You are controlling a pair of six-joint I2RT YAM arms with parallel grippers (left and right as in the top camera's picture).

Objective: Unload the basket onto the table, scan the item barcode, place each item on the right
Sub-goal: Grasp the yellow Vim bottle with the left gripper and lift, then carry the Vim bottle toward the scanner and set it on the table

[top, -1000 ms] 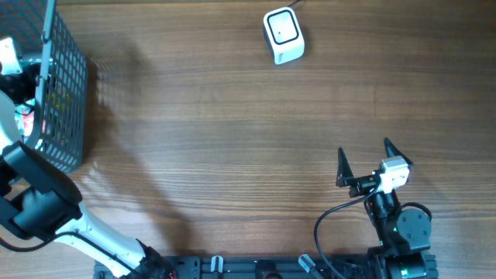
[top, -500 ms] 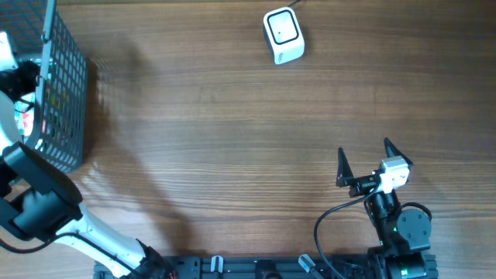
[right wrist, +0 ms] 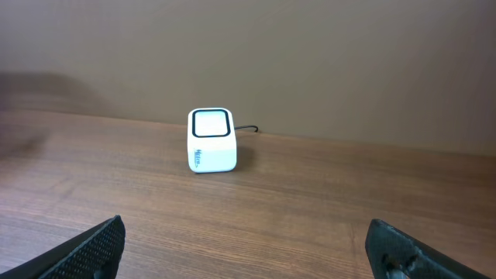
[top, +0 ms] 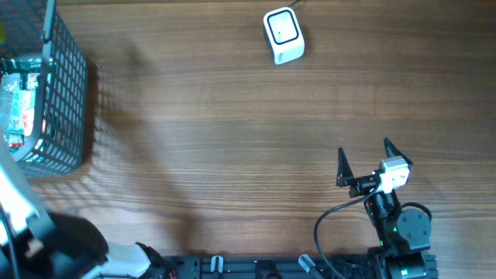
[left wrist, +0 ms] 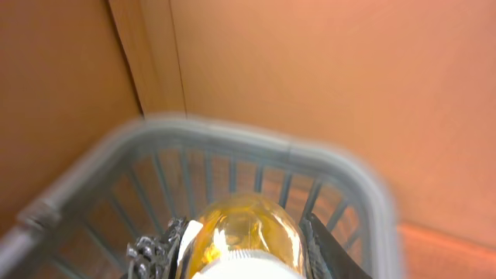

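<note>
- Pinching a yellow bottle (left wrist: 240, 221) between the left fingers (left wrist: 325, 252), one finger against each flank; blurred view, so a grip judged rather than plainly seen
- Held just above the grey basket (left wrist: 341, 167), well to the left of the scanner (top: 282, 35) and far from it; not to be made out from overhead, only the basket (top: 66, 93) and its mixed contents
- Long axis seemingly running back toward the wrist: white end nearest the camera, rounded yellow end pointing away; no barcode on any face shown
- Spread wide and holding nothing: the right fingers (right wrist: 97, 244), low over the bare desk (top: 232, 139), in front of the scanner (right wrist: 211, 139) and a little to its right, aimed almost straight at its window
- Nearer to the scanner by far on the right side, yet empty there, so a carrying job for the left arm
- Next, as a judgement: lift clear of the basket rim, then travel rightward across the desk to a spot over the scanner
- Crux on arrival: roll the bottle about that long axis until the barcode side faces the window, tilted up toward the robot
</note>
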